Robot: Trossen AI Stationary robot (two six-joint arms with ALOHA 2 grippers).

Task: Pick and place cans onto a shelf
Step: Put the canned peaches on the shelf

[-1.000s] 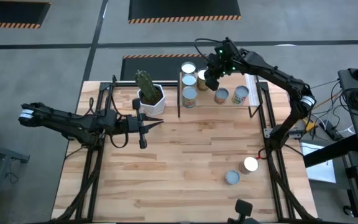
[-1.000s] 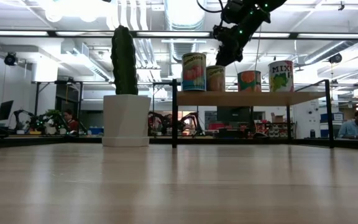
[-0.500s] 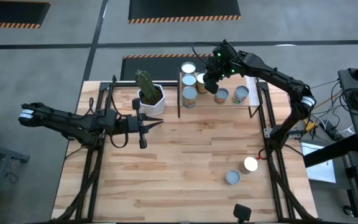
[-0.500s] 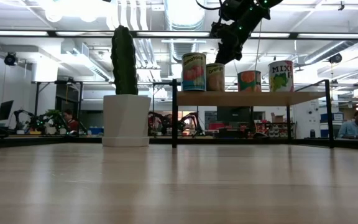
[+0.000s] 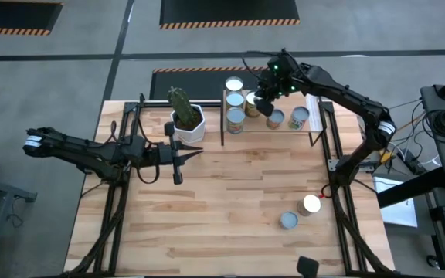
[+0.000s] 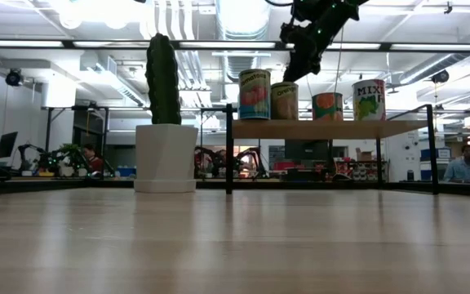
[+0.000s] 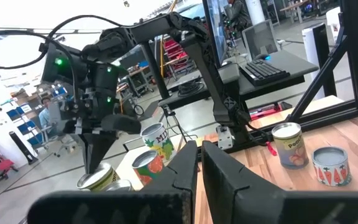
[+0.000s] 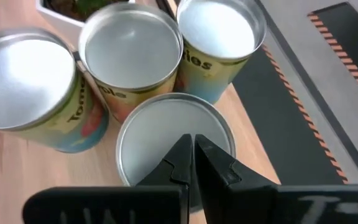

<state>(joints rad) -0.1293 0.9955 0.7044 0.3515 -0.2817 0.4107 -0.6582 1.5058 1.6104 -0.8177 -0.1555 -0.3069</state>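
Several cans stand upright on the wooden shelf (image 5: 286, 130), which also shows in the low view (image 6: 325, 128). My right gripper (image 8: 192, 157) is shut and empty. It hovers just above the silver top of one can (image 8: 166, 134), pointing down, and shows above the shelf in the high view (image 5: 264, 103) and low view (image 6: 294, 72). Three more cans (image 8: 132, 56) stand close around that can. Two cans (image 5: 311, 204) (image 5: 288, 221) stand on the table at the near right. My left gripper (image 5: 178, 158) is shut and empty, well above the table's left half.
A white hexagonal pot with a cactus (image 5: 188, 122) stands just left of the shelf. The shelf's thin black legs (image 6: 228, 151) rise from the table. The slatted tabletop (image 5: 230, 201) lies bare between the arms. People sit in the room beyond the table (image 6: 466, 163).
My right gripper has risen a little above the shelf's cans and drifted slightly toward the table's right edge. The can under it has moved slightly toward the shelf's front; the other cans have stayed where they were.
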